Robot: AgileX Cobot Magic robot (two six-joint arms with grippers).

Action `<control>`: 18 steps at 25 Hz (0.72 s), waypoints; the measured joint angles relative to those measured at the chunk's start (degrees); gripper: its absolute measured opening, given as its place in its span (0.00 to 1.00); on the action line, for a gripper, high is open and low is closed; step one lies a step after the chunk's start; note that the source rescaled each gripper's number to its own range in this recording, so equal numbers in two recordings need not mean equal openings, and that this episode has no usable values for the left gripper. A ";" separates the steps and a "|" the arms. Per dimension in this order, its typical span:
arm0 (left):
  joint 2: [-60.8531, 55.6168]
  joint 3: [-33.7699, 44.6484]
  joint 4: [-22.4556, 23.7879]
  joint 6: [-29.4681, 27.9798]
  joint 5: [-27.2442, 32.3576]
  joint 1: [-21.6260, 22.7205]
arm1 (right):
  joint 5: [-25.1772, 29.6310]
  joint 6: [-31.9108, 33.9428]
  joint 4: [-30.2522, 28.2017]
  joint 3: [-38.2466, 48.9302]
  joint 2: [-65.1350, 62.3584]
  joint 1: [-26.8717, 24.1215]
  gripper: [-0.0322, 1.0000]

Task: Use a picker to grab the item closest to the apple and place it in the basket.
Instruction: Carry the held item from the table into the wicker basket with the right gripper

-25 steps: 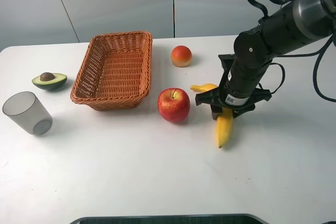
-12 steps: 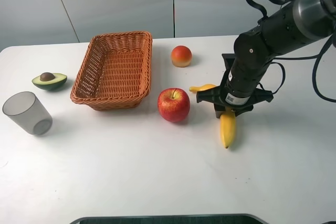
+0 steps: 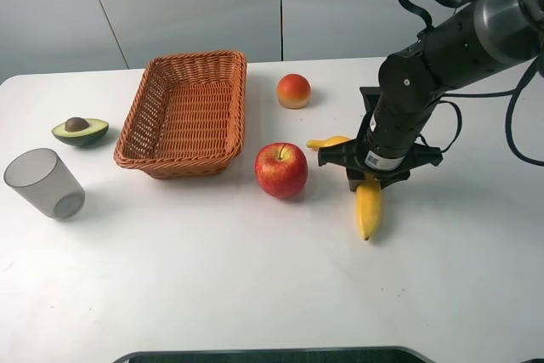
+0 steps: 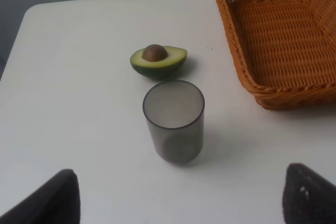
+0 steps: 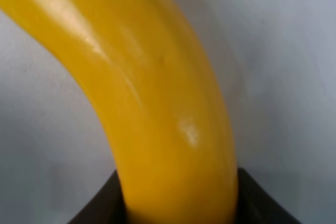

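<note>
White table (image 3: pixel 212 278); banana (image 3: pixel 367 210) tight in right end effector (image 3: pixel 371 180), free end toward front edge.

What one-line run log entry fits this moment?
stage: grasp | right gripper: shut on banana, beside apple | left gripper: open | basket: empty

The high camera looks down from the front over the whole desk (image 3: pixel 212 295). The left wrist camera views the desk's left end obliquely from some way off, sharing the cup (image 4: pixel 174 120), avocado half (image 4: pixel 158 60) and basket (image 4: pixel 237 56) with it. The right wrist camera sits right against the banana (image 5: pixel 157 103), which fills its frame.
</note>
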 joint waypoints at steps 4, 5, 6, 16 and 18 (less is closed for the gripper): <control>0.00 0.00 0.10 0.00 0.00 0.00 | 0.25 1.02 0.00 0.00 -0.99 0.00 0.05; 0.00 0.00 0.10 0.00 0.00 0.00 | 0.55 1.26 0.00 0.00 -1.63 0.00 0.05; 0.00 0.00 0.10 0.00 0.00 0.00 | 0.88 1.50 -0.12 0.00 -2.67 0.00 0.05; 0.00 0.00 0.10 0.00 0.00 0.00 | 9.33 0.61 -1.09 -0.25 -15.58 0.00 0.05; 0.00 0.00 0.10 0.00 0.00 0.00 | 11.69 -0.62 -0.50 -1.88 -17.41 0.31 0.05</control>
